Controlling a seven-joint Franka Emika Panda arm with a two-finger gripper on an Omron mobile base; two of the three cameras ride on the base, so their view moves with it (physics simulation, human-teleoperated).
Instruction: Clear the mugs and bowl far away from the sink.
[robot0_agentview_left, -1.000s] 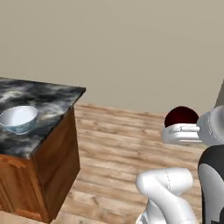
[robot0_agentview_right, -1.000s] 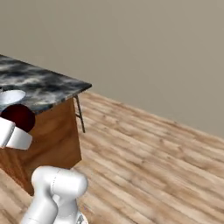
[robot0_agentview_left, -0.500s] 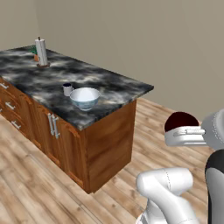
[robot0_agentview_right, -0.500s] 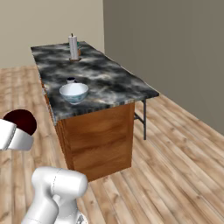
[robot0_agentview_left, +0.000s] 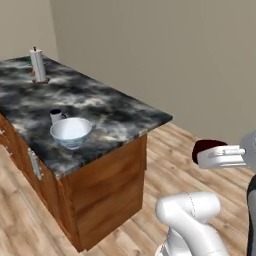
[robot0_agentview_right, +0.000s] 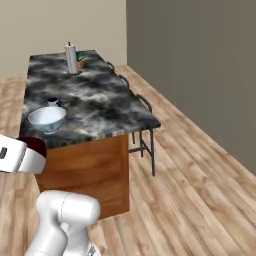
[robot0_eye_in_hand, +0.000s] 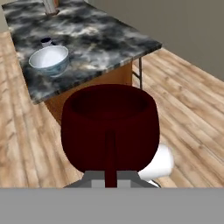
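My gripper (robot0_eye_in_hand: 111, 176) is shut on the dark red mug (robot0_eye_in_hand: 109, 127), gripping its handle and holding it upright in the air over the wooden floor, apart from the island. That mug (robot0_agentview_left: 206, 148) sticks out from the white hand at the right of the left base view, and the mug (robot0_agentview_right: 36, 146) sits at the left edge of the right base view. The bowl (robot0_agentview_left: 71, 131) stands near the island's near edge, with the white mug (robot0_agentview_left: 56, 116) just behind it. Bowl (robot0_eye_in_hand: 49, 60) and white mug (robot0_eye_in_hand: 45, 42) also lie ahead in the hand view. The sink is out of view.
The marbled stone island (robot0_agentview_left: 117, 114) on wood cabinets ends in a corner toward me. A paper towel roll (robot0_agentview_left: 38, 65) stands at its far end. Dark stools (robot0_agentview_right: 143, 106) are tucked along the island's right side. Wooden floor (robot0_agentview_right: 200, 170) spreads to the right.
The whole picture has shifted between frames, so the base has been moving around the island's end. The dark red mug has stayed in my shut gripper throughout.
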